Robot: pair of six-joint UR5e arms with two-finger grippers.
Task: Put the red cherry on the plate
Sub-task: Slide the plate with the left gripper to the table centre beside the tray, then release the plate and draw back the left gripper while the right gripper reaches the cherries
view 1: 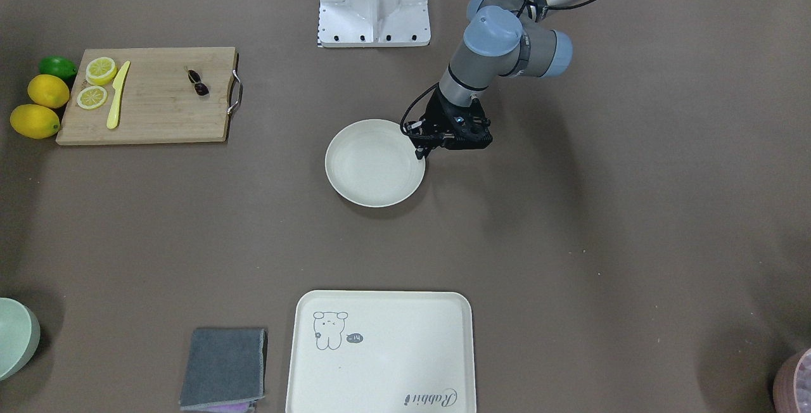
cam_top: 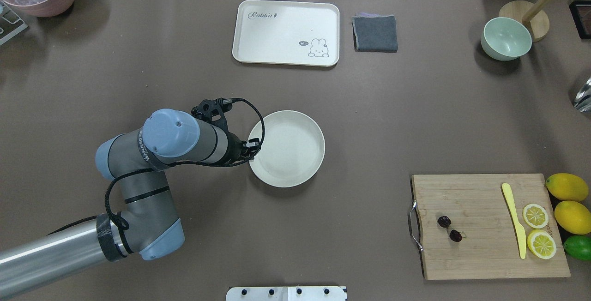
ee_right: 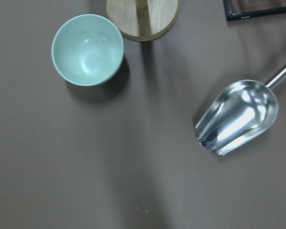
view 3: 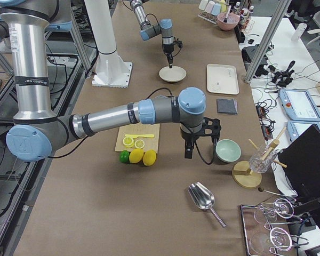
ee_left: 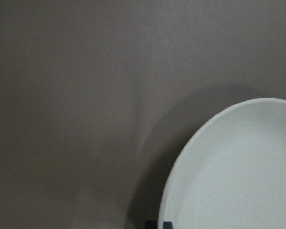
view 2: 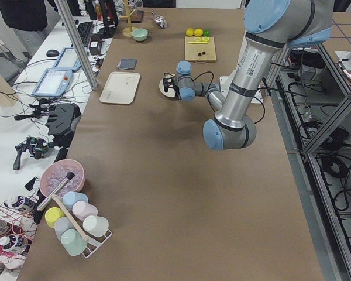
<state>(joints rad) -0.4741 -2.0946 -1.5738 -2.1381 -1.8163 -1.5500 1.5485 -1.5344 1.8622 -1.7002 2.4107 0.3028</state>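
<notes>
The red cherry [cam_top: 449, 228] is a tiny pair of dark red, almost black balls joined by thin stems. It's sitting on the wooden cutting board [cam_top: 485, 245] near the metal handle end, well apart from the plate [cam_top: 286, 148]. The left gripper [view 1: 420, 152] is right at the plate's rim with its fingertips close together, but I honestly can't tell if it's pinching the rim. The right gripper [view 3: 188, 154] hangs near the green bowl [view 3: 228, 150] — it's wide open.
</notes>
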